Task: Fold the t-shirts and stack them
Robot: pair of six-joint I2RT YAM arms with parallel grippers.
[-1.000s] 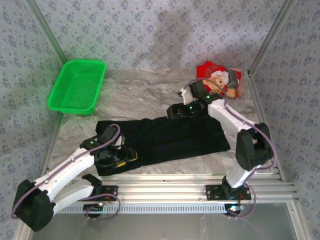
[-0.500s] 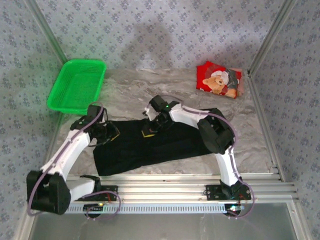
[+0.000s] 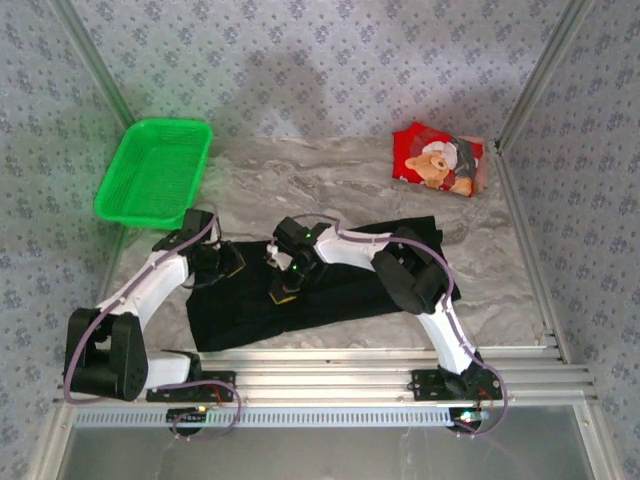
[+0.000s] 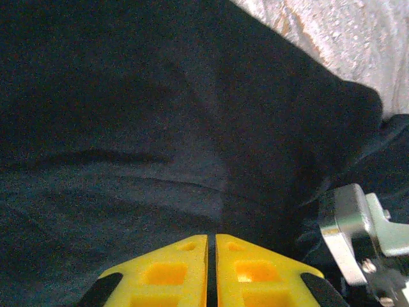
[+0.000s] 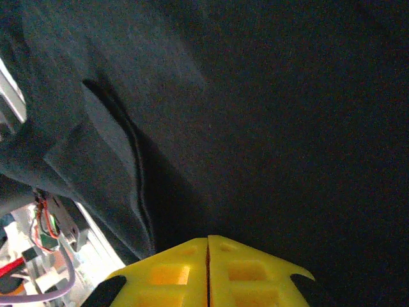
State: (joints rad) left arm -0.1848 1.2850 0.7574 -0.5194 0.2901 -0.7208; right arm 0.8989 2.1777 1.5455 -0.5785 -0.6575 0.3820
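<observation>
I counted one container, a green mesh basket (image 3: 118, 190), sitting at the far left corner of the bench (image 3: 300, 185); its mesh floor was in full view, and neither shirt was in it. There were two t-shirts. The red t-shirt (image 3: 412, 150), with its teddy bear in a Santa hat facing up, lay folded small at the far right corner, well apart from both arms. The black t-shirt (image 3: 345, 290) lay spread along the near edge, from left of the middle towards the right, its far part rumpled and pulled up.

Both grippers were on the black t-shirt. The left gripper (image 3: 232, 262) sat at its far left corner. In the left wrist view its yellow fingers (image 4: 246, 268) were pressed together with only a slit between them, and dark cloth ran right up to the tips, so I took it as pinched. The right gripper (image 3: 285, 290) was over the middle of the shirt, with its jaws likewise closed. The cloth lay in a fold to the left of them in the right wrist view.
</observation>
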